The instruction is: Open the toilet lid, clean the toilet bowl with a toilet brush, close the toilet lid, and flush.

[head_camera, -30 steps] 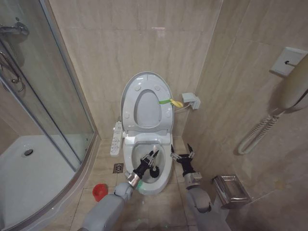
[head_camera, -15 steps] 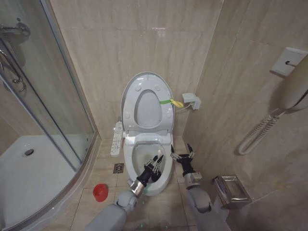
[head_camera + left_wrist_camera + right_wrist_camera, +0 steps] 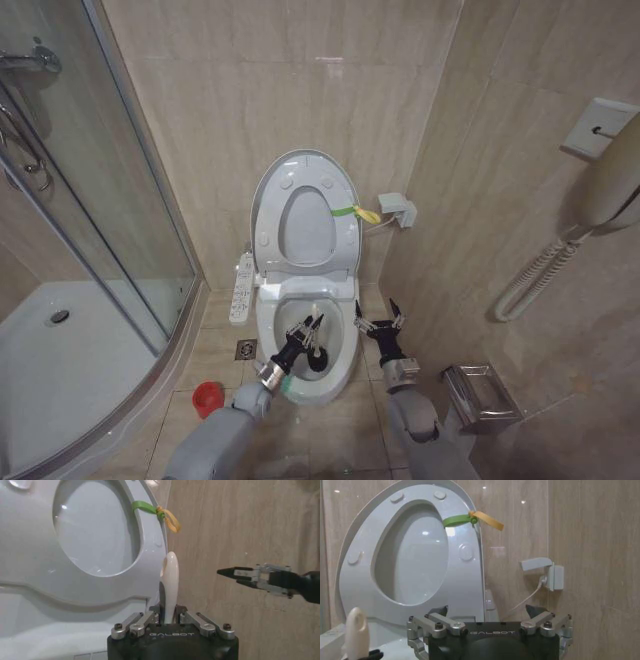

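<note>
The left gripper (image 3: 303, 332) hangs over the one toilet bowl (image 3: 342, 370), clenched on the single toilet brush (image 3: 170, 581), whose white handle rises from between its fingers while the dark head sits below, inside the bowl. Just to its right, apart from it, the right gripper (image 3: 379, 321) hovers beside the bowl's rim with its two fingers spread and nothing between them. Beyond both stands one toilet lid (image 3: 270, 205), raised upright against the wall with the seat ring (image 3: 345, 240), a green-yellow strap (image 3: 353, 212) at its edge. Left of the left gripper, on the floor, sits one red holder (image 3: 207, 398); a button panel (image 3: 241, 287) flanks the bowl.
</note>
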